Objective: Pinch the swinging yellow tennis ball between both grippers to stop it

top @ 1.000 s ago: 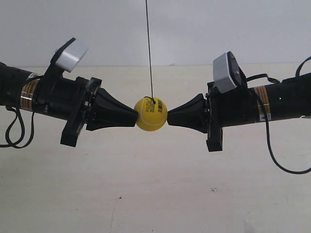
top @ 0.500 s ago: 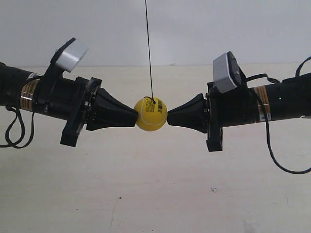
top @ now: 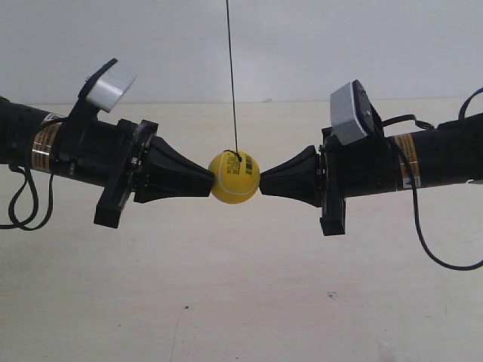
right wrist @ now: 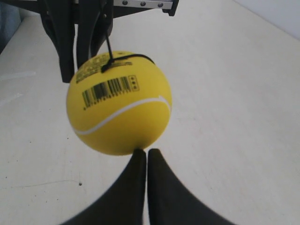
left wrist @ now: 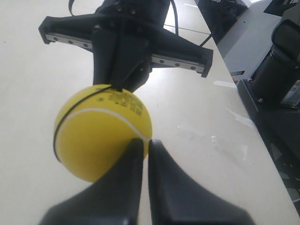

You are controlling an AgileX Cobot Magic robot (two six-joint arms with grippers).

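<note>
The yellow tennis ball (top: 235,177) hangs on a thin dark string (top: 232,75) above the table, its barcode turned towards the exterior view's right. My left gripper (top: 210,181), at the exterior view's left, is shut, and its cone tip presses on the ball's side. My right gripper (top: 262,181) is shut too and touches the opposite side. In the left wrist view, the left gripper (left wrist: 144,140) meets the ball (left wrist: 101,136) near its pale seam. In the right wrist view, the right gripper (right wrist: 143,151) touches the ball (right wrist: 119,103) below the barcode.
A pale table (top: 241,302) lies below both arms. Its edge shows in the left wrist view, with dark equipment (left wrist: 276,89) beyond it. Cables (top: 434,249) loop down from the arm at the exterior view's right.
</note>
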